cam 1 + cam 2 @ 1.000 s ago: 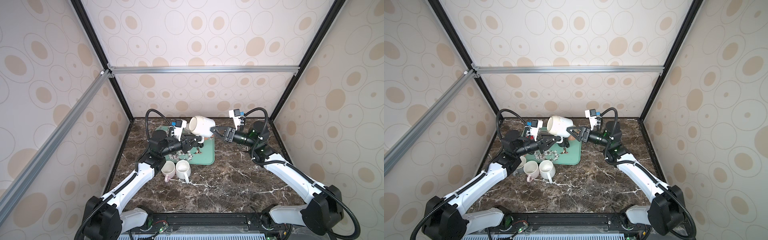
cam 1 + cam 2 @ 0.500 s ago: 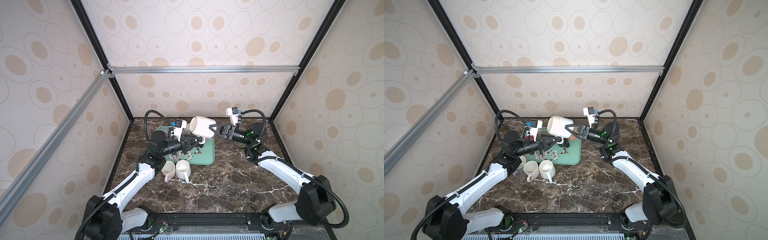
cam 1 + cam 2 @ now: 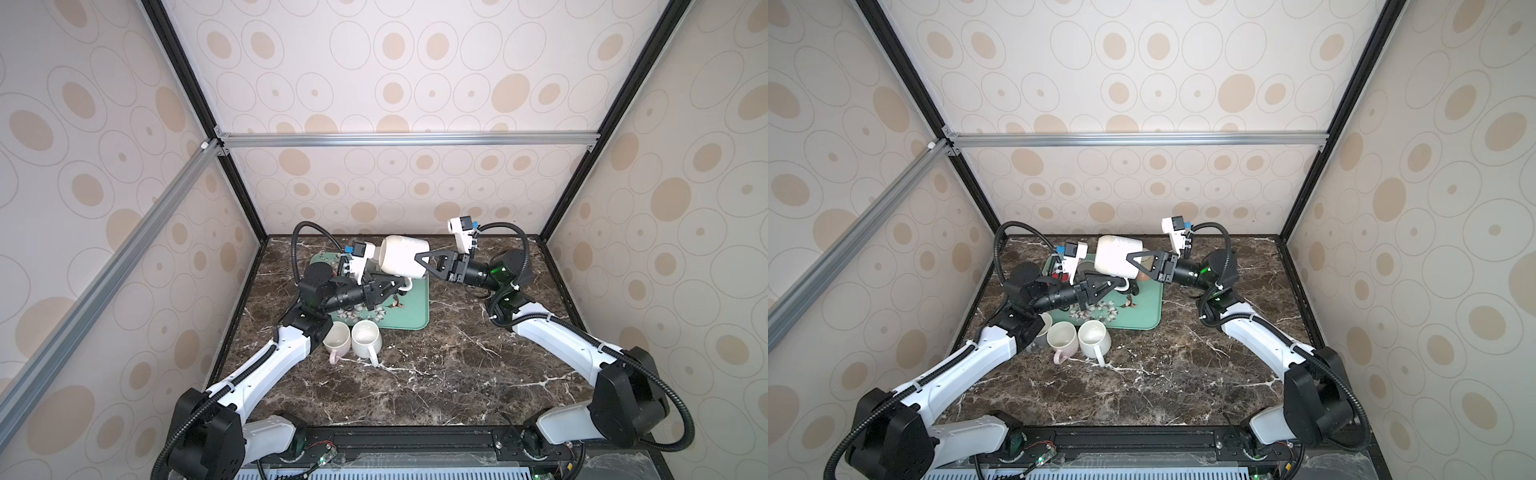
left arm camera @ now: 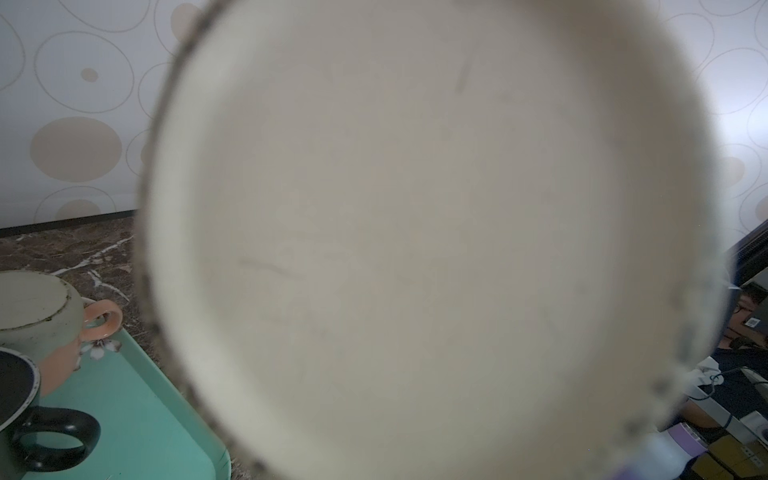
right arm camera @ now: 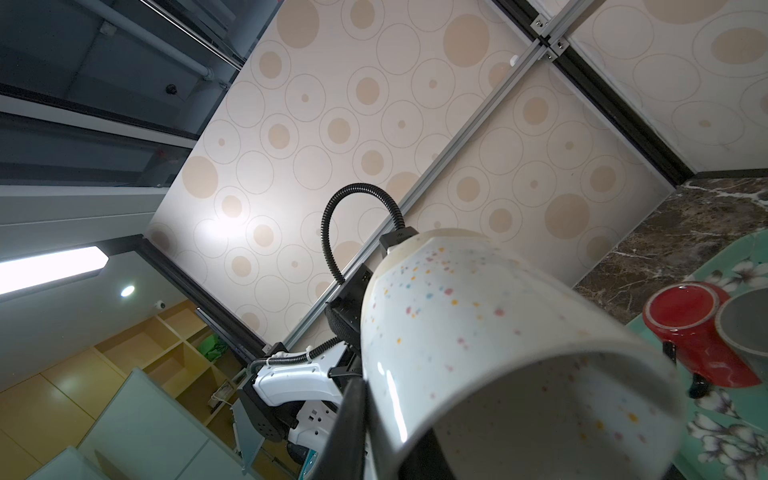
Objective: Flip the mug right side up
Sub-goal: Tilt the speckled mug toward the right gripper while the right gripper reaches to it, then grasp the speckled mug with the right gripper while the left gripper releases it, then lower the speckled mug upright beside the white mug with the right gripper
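Mug look: your mug is white with a fine scatter of coloured speckles, which shows best in the right wrist view. Its pale, unglazed base fills the left wrist view, blurred.
Mug place: it hangs in the air above the far part of the green tray, between the two arms, clear of everything on the desk.
Mug pose: it lies on its side with the base toward the left arm and the open mouth toward the right arm. The handle points down.
Left tool: the left tool sits under the mug and is clamped on the handle.
Right tool: the right tool is closed on the wall at the rim. One black finger lies along the outside, and you cannot see the other.
Change: a second ago your right tool stood apart, jaws wide, to the right of the mouth. It has since come in and pinched the rim. The left grip and the mug's place look the same.
Tray: a red cup sits on the floral tray, touching a grey one.
Desk: a pink-handled cup and a white cup stand upright side by side, just in front of the tray.
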You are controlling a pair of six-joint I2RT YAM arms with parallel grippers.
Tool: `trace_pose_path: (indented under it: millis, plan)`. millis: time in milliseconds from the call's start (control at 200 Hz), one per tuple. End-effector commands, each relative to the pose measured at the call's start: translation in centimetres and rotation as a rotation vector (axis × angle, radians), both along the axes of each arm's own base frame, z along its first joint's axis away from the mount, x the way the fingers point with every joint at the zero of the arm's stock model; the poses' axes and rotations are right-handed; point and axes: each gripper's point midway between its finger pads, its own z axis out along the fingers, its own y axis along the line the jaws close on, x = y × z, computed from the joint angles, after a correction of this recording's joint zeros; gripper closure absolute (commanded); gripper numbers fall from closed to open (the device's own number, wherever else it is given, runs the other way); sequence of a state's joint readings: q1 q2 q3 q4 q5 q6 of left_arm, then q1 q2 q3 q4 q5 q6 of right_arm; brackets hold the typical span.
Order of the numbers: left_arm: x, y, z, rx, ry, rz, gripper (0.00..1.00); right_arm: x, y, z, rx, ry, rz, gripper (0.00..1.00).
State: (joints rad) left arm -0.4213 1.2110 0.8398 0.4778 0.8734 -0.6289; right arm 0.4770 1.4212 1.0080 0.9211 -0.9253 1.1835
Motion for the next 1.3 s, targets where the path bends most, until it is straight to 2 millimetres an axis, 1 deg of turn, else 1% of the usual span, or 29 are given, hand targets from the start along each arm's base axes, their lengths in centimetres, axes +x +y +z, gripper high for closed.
trace_pose_path:
  millis: [0, 60, 145, 375, 580, 720, 795, 805, 830, 870, 985, 1070, 1105, 1120, 1125, 1135, 1245, 1296]
  plan:
    - [-0.4, 0.5, 3.8, -0.063, -0.145, 0.006, 1.00, -0.2, -0.2, 0.7, 0.027, -0.035, -0.022, 1.00]
    - [-0.6, 0.7, 3.7, -0.062, -0.144, 0.010, 1.00, -0.4, 0.0, 0.8, 0.028, -0.038, -0.019, 1.00]
    - [-0.6, 0.9, 3.3, -0.059, -0.136, 0.016, 0.96, -0.5, 0.2, 0.5, 0.024, -0.039, -0.021, 1.00]
    - [-0.1, 1.3, 2.6, -0.033, -0.119, 0.034, 0.85, -0.2, -0.6, -0.5, -0.010, -0.033, -0.106, 1.00]
    - [0.4, 1.5, 1.9, 0.033, -0.118, 0.050, 0.68, -0.5, -0.9, -1.2, -0.103, -0.061, -0.143, 1.00]
    - [0.6, 1.9, 1.3, 0.086, -0.119, 0.065, 0.60, -0.6, -1.3, -1.9, -0.147, -0.066, -0.180, 1.00]
    - [0.8, 2.1, 1.3, 0.106, -0.131, 0.084, 0.57, -0.5, -1.5, -2.5, -0.178, -0.063, -0.199, 1.00]
    - [0.8, 2.2, 1.4, 0.107, -0.137, 0.088, 0.56, -0.4, -1.5, -2.7, -0.184, -0.059, -0.202, 1.00]
    - [0.9, 2.3, 0.8, 0.126, -0.117, 0.096, 0.55, -0.4, -1.6, -2.9, -0.196, -0.057, -0.212, 1.00]
    - [1.0, 2.6, 0.7, 0.145, -0.121, 0.114, 0.53, -0.3, -1.7, -3.3, -0.216, -0.054, -0.223, 1.00]
    - [1.5, 3.5, 0.3, 0.202, -0.134, 0.179, 0.50, -0.1, -2.1, -5.0, -0.299, -0.029, -0.252, 1.00]
    - [2.1, 4.6, -0.3, 0.261, -0.132, 0.257, 0.50, -0.2, -2.2, -5.9, -0.351, -0.025, -0.262, 1.00]
    - [2.5, 5.2, -0.7, 0.291, -0.122, 0.299, 0.50, -0.3, -2.2, -6.6, -0.386, -0.022, -0.267, 1.00]
    - [2.7, 5.5, -0.8, 0.305, -0.121, 0.317, 0.50, -0.4, -2.2, -6.6, -0.395, -0.030, -0.272, 1.00]
    - [2.8, 5.6, -0.8, 0.308, -0.121, 0.324, 0.50, -0.4, -2.2, -7.0, -0.407, -0.021, -0.270, 1.00]
    - [2.9, 5.8, -0.9, 0.316, -0.117, 0.336, 0.50, -0.4, -2.2, -6.9, -0.413, -0.032, -0.277, 1.00]
    - [4.0, 8.1, -2.2, 0.403, -0.078, 0.478, 0.50, -1.3, -1.9, -9.7, -0.601, -0.050, -0.309, 1.00]
    - [4.4, 9.0, -2.7, 0.436, -0.062, 0.529, 0.50, -1.7, -1.9, -11.3, -0.703, -0.051, -0.320, 1.00]
